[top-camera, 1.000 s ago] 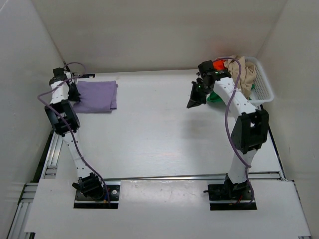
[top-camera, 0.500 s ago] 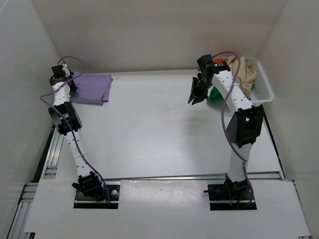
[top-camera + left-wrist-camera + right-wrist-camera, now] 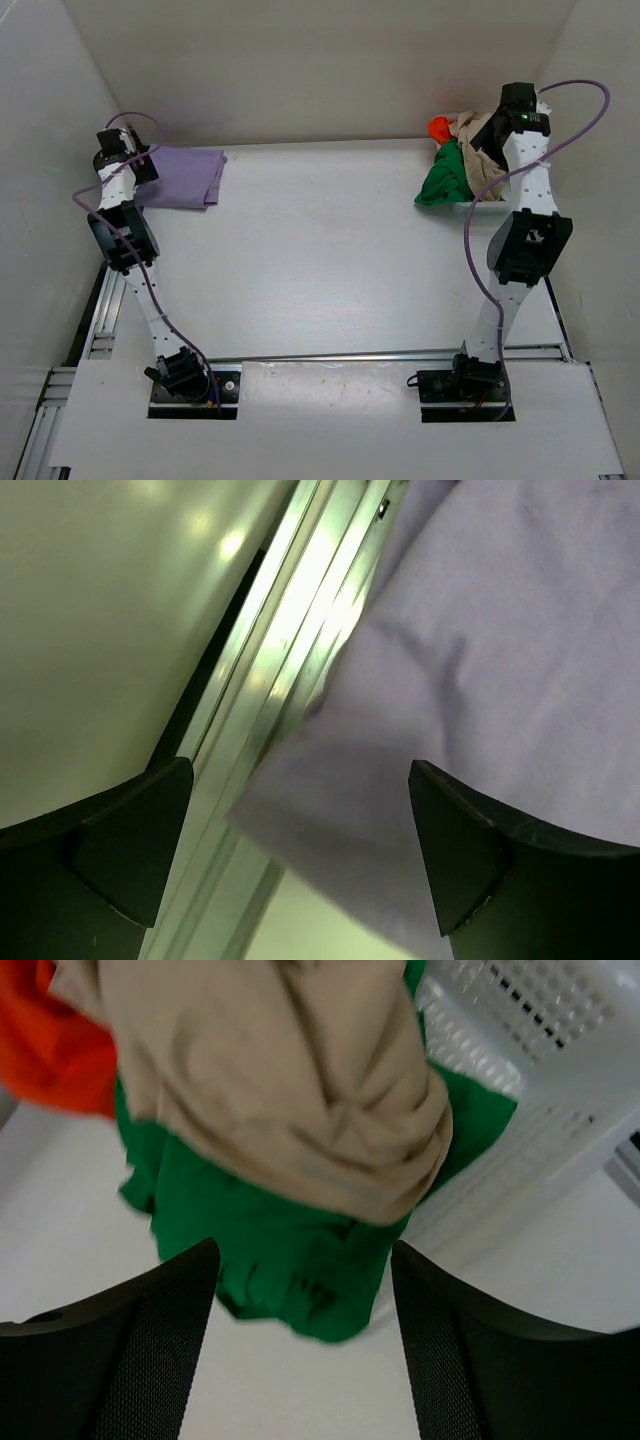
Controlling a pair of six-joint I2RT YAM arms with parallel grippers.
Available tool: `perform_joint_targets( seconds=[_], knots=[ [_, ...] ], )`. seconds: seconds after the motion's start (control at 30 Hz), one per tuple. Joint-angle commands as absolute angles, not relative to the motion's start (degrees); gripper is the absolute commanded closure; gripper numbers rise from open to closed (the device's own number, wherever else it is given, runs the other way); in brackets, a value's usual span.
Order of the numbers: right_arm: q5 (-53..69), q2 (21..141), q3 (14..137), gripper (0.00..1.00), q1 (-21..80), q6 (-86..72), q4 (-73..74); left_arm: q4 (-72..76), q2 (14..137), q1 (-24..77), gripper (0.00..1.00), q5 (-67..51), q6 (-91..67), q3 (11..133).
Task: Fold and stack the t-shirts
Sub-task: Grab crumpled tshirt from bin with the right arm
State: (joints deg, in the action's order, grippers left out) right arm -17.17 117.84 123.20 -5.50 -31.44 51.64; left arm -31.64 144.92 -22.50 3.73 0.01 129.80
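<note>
Hovering | left gripper (image 3: 300,815) open, empty, over lilac t-shirt (image 3: 500,670) | right gripper (image 3: 305,1295) open, empty, over beige t-shirt (image 3: 270,1080)

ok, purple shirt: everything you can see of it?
The purple shirt is plain lilac soft cloth, folded into a flat, roughly rectangular pad with faint creases. It lies on the table at the far left corner. Its left edge reaches the metal rail there. The left gripper hangs open over that edge, gripping nothing; whether it touches the cloth can't be told.
</note>
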Motion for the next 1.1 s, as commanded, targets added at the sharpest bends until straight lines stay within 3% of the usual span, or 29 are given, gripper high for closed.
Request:
perform_joint_targets(
  seconds=[0.0,0.2,0.27,0.3,0.33,0.47,0.6,0.83,1.07],
  knots=[
    [-20.1,125.7,128.7,0.26,-6.1,-34.4,45.1,-30.9,133.0,-20.5,0.00,6.2,0.0,125.3],
    [-16.8,130.4,125.3,0.26,-7.9,-36.7,38.0,-30.9,130.0,-12.7,0.00,6.8,0.0,117.8],
    [-15.4,132.2,125.3,0.31,-8.4,-36.7,37.2,-30.9,132.9,-10.6,0.00,6.8,0.0,117.7],
    [-15.4,132.7,125.3,0.38,-8.4,-36.7,36.3,-30.9,135.6,-10.1,0.00,7.3,0.0,118.2],
    [-15.4,133.2,126.6,0.55,-8.4,-36.7,36.3,-30.9,137.1,-9.4,0.00,7.3,0.0,118.9],
    [-18.3,130.0,126.3,0.86,-8.4,-35.8,34.7,-30.9,144.4,-8.9,0.00,9.6,0.0,126.0],
    [-25.9,124.5,125.0,0.99,-7.7,-29.7,33.5,-30.9,150.3,-8.9,0.00,10.7,0.0,133.0],
    [-31.4,114.9,122.8,0.99,-7.2,-24.0,32.9,-30.4,155.1,-8.9,0.00,10.1,0.0,140.4],
    [-32.1,108.1,124.8,0.99,-6.6,-22.9,31.1,-30.4,146.4,-7.0,0.00,8.3,0.0,139.0]
  ],
)
